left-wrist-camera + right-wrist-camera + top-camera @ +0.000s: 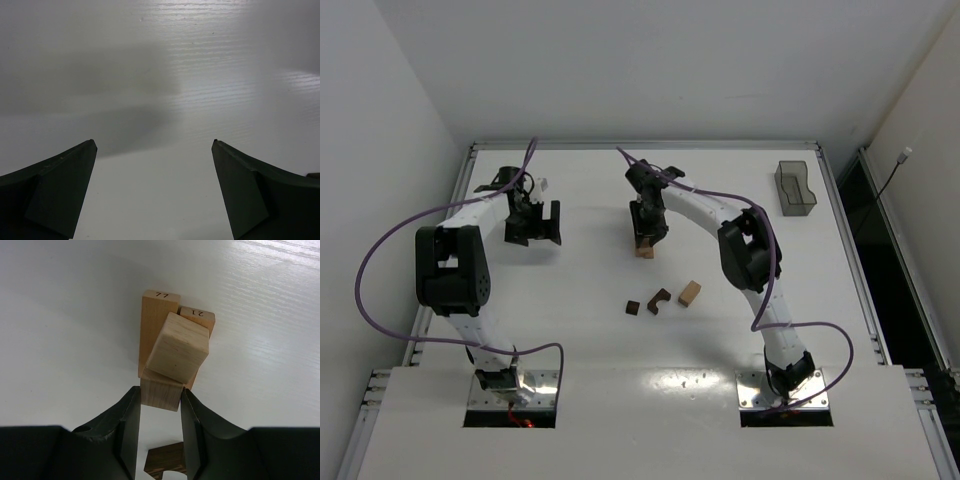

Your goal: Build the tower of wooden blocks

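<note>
The wood block tower [644, 250] stands mid-table, right under my right gripper [646, 236]. The right wrist view shows two tan blocks side by side, numbered 77 [152, 325] and 21 [200, 317], with a pale cube [178, 347] sitting askew on top. My right gripper [160, 388] is shut on a tan block [160, 392] pressed against that stack, both fingertips touching its sides. A dark brown arch block [165, 462] lies on the table below the jaws. My left gripper [534, 222] is far to the left, wide open [154, 143] over bare table.
Three loose blocks lie nearer the arm bases: a small dark cube [633, 307], the dark arch [658, 300] and a tan block [690, 293]. A smoky-grey see-through tray [794, 188] sits at the far right of the white table [580, 330].
</note>
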Robot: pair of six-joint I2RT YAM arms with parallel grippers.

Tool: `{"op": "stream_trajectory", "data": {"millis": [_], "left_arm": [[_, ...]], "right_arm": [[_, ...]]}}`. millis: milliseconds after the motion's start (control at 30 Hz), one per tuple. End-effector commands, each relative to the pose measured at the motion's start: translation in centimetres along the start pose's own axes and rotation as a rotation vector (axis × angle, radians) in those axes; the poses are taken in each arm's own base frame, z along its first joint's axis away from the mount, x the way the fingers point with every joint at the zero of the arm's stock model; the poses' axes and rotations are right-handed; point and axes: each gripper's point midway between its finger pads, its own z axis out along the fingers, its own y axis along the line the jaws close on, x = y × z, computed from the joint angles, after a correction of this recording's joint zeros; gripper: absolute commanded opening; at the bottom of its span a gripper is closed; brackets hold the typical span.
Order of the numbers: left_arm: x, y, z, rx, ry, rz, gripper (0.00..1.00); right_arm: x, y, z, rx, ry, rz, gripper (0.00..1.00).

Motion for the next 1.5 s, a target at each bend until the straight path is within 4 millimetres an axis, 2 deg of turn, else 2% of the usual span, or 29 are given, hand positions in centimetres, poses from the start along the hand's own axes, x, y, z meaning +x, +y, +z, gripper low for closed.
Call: {"op": "stream_trajectory", "data": {"millis": [0, 133, 333, 400, 567, 733, 767, 867, 900, 933, 967, 1000, 1033, 1100, 1133, 1167, 1200, 1233, 1267, 1300, 1333, 1367, 1400, 1433, 1467], "left_arm": [[-1.5, 0.3, -0.4, 0.008, -0.039, -0.001, 1.00], [-1.5, 0.3, -0.4, 0.008, -0.039, -0.001, 1.00], [-1.4, 0.3, -0.2, 0.008, -0.030, -0.003, 1.00], [-1.4, 0.2, -0.2, 0.018, -0.031, -0.003, 1.00], [-1.4, 0.2, -0.2, 0.018, -0.031, -0.003, 1.00], [-1.3, 0.1, -0.5, 0.017, -0.031, 0.006, 1.00], [-1.3, 0.1, -0.5, 0.017, -0.031, 0.007, 1.00], [-1.7, 0.0, -1.2, 0.017, -0.053, 0.001, 1.00], [-1.7, 0.0, -1.6, 0.008, -0.062, 0.003, 1.00], [-1.4, 0.0, -1.8, 0.008, -0.062, 0.003, 1.00], [-1.6, -0.2, -2.5, 0.007, -0.081, 0.007, 1.00], [-1.5, -0.5, -2.9, 0.021, -0.090, 0.009, 1.00], [-1.1, -0.5, -3.0, 0.021, -0.094, 0.010, 1.00], [-0.8, -0.9, -4.3, 0.029, -0.125, 0.044, 1.00], [0.1, -1.5, -4.2, 0.044, -0.112, 0.069, 1.00], [0.8, -2.2, -4.3, 0.054, -0.099, 0.121, 1.00], [1.2, -2.4, -4.5, 0.046, -0.100, 0.144, 1.00], [2.0, -2.9, -4.9, 0.059, -0.103, 0.163, 1.00], [2.3, -3.4, -5.0, 0.065, -0.104, 0.176, 1.00], [2.5, -3.6, -5.0, 0.074, -0.104, 0.177, 1.00], [2.6, -4.2, -5.0, 0.093, -0.102, 0.188, 1.00], [2.7, -4.6, -5.0, 0.099, -0.099, 0.200, 1.00], [2.6, -5.2, -4.9, 0.114, -0.106, 0.199, 1.00], [2.6, -5.5, -4.9, 0.119, -0.104, 0.208, 1.00], [2.4, -5.8, -4.8, 0.109, -0.114, 0.225, 1.00]], "right_arm": [[-1.2, 0.0, 0.0, -0.003, -0.033, 0.003, 0.15], [-1.3, 0.4, 0.0, -0.025, -0.032, -0.007, 0.27], [-1.4, 0.6, -0.4, -0.037, -0.037, -0.026, 0.40], [-1.3, 0.7, -0.4, -0.045, -0.034, -0.035, 0.49], [-1.5, 0.7, -0.8, -0.049, -0.042, -0.045, 0.52], [-2.7, 2.2, -3.5, -0.082, -0.116, -0.147, 0.52], [-3.1, 2.7, -5.0, -0.089, -0.151, -0.168, 0.52], [-3.0, 3.1, -7.0, -0.077, -0.205, -0.225, 0.52], [-3.3, 3.0, -9.0, -0.074, -0.246, -0.236, 0.52], [-3.5, 2.8, -9.8, -0.070, -0.272, -0.261, 0.52], [-3.1, 2.3, -10.0, -0.056, -0.277, -0.277, 0.52], [-3.0, 2.1, -10.8, -0.059, -0.294, -0.300, 0.52], [-2.7, 1.6, -12.4, -0.050, -0.325, -0.358, 0.51], [-2.9, 0.6, -13.7, -0.028, -0.373, -0.441, 0.48], [-2.6, -0.5, -14.5, 0.009, -0.410, -0.522, 0.48], [-3.1, -2.7, -15.0, 0.109, -0.438, -0.532, 0.48], [-1.8, -4.2, -14.1, 0.158, -0.408, -0.572, 0.51], [-2.7, -6.4, -16.1, 0.237, -0.467, -0.610, 0.54], [-2.4, -7.6, -16.5, 0.267, -0.471, -0.637, 0.57], [-0.7, -9.3, -15.5, 0.287, -0.431, -0.673, 0.65], [-1.2, -10.1, -18.2, 0.307, -0.514, -0.729, 0.70], [-0.5, -10.5, -16.9, 0.310, -0.488, -0.776, 0.76], [0.9, -11.6, -17.9, 0.327, -0.517, -0.806, 0.87], [1.5, -11.2, -18.2, 0.300, -0.539, -0.868, 0.97], [1.5, -11.3, -18.9, 0.323, -0.574, -0.962, 1.00]]}}
